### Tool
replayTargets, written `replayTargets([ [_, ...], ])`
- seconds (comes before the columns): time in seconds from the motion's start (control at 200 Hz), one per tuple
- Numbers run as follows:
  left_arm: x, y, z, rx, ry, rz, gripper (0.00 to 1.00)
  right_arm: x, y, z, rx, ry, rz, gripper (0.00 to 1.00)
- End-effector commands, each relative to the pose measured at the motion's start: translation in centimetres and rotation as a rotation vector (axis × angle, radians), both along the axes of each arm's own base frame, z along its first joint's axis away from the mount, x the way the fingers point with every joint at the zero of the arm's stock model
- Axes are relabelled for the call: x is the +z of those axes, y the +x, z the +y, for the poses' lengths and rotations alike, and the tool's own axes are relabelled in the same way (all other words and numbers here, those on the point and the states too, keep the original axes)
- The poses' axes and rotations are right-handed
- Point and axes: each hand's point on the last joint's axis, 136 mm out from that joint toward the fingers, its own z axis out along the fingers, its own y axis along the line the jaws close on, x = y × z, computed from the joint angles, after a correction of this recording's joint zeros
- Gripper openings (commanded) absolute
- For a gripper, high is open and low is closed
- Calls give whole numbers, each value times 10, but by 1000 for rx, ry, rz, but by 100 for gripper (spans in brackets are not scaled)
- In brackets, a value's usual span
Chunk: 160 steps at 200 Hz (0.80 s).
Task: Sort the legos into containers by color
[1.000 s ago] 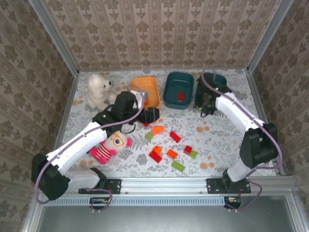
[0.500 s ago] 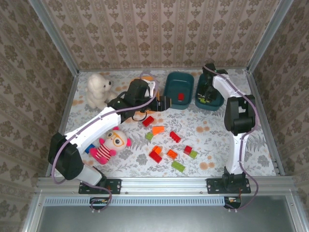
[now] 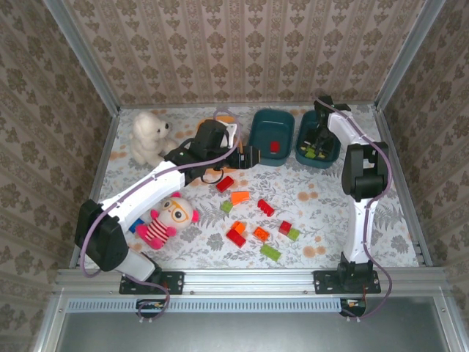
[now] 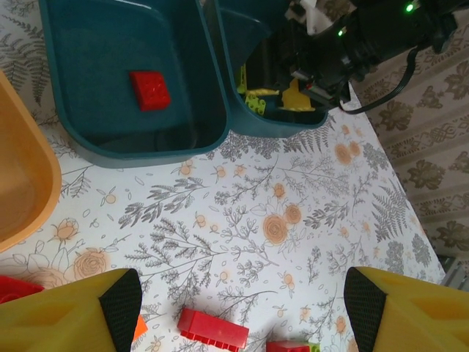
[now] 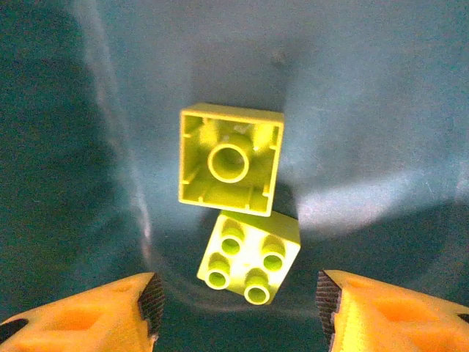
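Observation:
Loose legos lie mid-table: red (image 3: 225,183), orange (image 3: 239,196), green (image 3: 270,252) and several more. The middle teal tub (image 3: 258,139) holds one red brick (image 3: 275,147). My left gripper (image 3: 253,156) hovers open just in front of it, beside the orange tub (image 4: 22,183); its yellow fingers (image 4: 73,315) stand wide apart above a red brick (image 4: 212,330). My right gripper (image 5: 238,312) is open, low inside the right teal tub (image 3: 331,155). Two light green bricks (image 5: 229,161) (image 5: 249,258) lie loose on that tub's floor, one of them upside down.
A white plush bear (image 3: 150,136) sits at the back left. A pink striped doll (image 3: 168,218) lies under the left arm. Patterned walls and metal rails close in the table. The right arm reaches steeply along the right side.
The right gripper went from the front of the right teal tub to inside it. The left gripper swung from the bricks back and right, to in front of the middle tub.

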Motion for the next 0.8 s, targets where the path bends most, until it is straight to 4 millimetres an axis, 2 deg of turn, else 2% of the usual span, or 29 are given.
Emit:
replayTargets([
  [0.0,17,-2,12,33,-1,-19,76,61,5,6,21,17,-121,61],
  [0.125,13,-6,31,77,33,-8,76,124,4,13,39,18,-288,62],
  [0.22,3,-11,48,123,82,25,76,173,-7,31,88,31,-452,64],
  [0.315,-9,-16,66,174,128,48,75,216,-31,63,191,53,-647,67],
  [0.425,-28,-21,84,232,171,78,74,242,-79,120,372,140,-857,75],
  [0.47,-38,-23,87,227,194,90,74,237,-101,138,432,184,-890,79],
  [0.55,-60,-24,88,181,268,95,73,211,-141,165,511,271,-869,80],
  [0.675,-98,-18,89,82,404,111,75,171,-190,179,543,365,-805,81],
  [0.795,-129,-4,90,-4,488,142,75,145,-221,182,560,394,-769,82],
])
